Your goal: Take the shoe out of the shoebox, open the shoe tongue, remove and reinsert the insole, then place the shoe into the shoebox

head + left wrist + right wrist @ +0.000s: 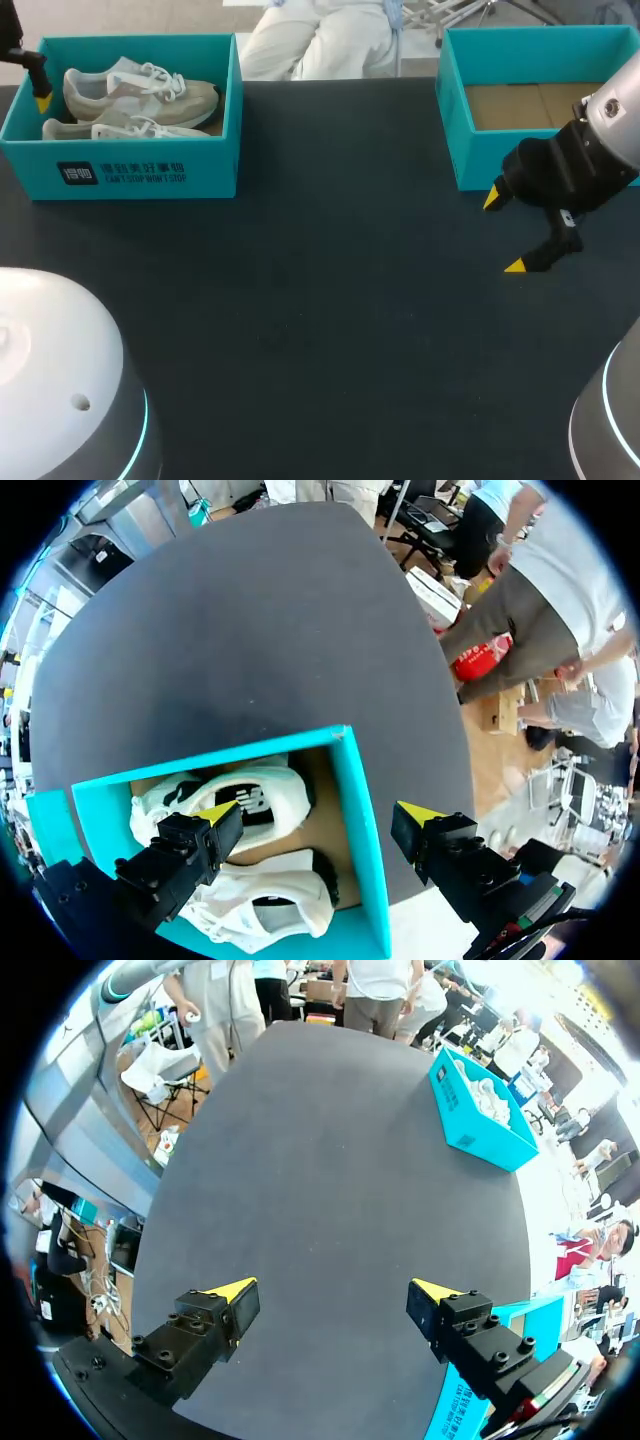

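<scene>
Left gripper [318,815] first: fingers spread wide, nothing held, and it straddles the end wall of the teal shoebox [150,172]. One yellow-tipped finger hangs over the shoes inside and the other sits outside the wall, over the table's edge. From the wrist view that inner finger looks very close to the nearer shoe [262,910], though whether it touches is hard to say. The head view catches only one yellow tip of this gripper, right at the box's outer end, with the left arm [15,45] coming in from the far corner. Inside the box lie two pale sneakers with white laces, on their sides and lengthwise, the far shoe [140,90] behind the near one, close together. Over to the right gripper [503,233]: also wide open and empty, hanging over bare dark table [330,290], just in front of the near corner of a second teal box [470,160]. That box shows only its brown cardboard floor. The right arm [610,130] passes over its near wall. The two boxes sit well apart at the table's far side.
</scene>
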### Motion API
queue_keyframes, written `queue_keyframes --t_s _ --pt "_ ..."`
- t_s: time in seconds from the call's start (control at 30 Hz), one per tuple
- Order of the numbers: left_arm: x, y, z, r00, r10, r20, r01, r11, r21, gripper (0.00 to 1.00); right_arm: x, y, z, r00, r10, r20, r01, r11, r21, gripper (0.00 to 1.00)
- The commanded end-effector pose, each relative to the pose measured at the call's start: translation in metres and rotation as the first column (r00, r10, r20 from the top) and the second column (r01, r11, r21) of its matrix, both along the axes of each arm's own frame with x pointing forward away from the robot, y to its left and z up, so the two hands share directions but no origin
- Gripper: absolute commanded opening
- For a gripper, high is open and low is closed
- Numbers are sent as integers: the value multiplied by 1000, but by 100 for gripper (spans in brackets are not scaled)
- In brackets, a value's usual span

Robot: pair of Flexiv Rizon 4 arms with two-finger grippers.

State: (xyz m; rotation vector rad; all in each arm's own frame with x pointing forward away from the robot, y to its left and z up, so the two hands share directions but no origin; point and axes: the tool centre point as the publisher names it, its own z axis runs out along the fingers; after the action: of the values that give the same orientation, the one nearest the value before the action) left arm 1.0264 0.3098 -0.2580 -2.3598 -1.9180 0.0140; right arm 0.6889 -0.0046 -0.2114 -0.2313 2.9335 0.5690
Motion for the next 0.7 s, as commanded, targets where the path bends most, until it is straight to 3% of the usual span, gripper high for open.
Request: queue_keyframes --t_s 0.03,0.57,0.7 --pt "-14 0 -2 998 8 69 -7 1000 -10 100 1 1 -1 1000 -1 0 1 1000 -2 100" --pt "-15 -1 -1 997 17 74 -16 1000 -8 100 1 1 -1 1000 -1 0 1 1000 -2 100" --pt "-16 -11 -6 997 22 73 -21 1000 -4 100 1 1 -1 1000 -1 0 1 1000 -2 100"
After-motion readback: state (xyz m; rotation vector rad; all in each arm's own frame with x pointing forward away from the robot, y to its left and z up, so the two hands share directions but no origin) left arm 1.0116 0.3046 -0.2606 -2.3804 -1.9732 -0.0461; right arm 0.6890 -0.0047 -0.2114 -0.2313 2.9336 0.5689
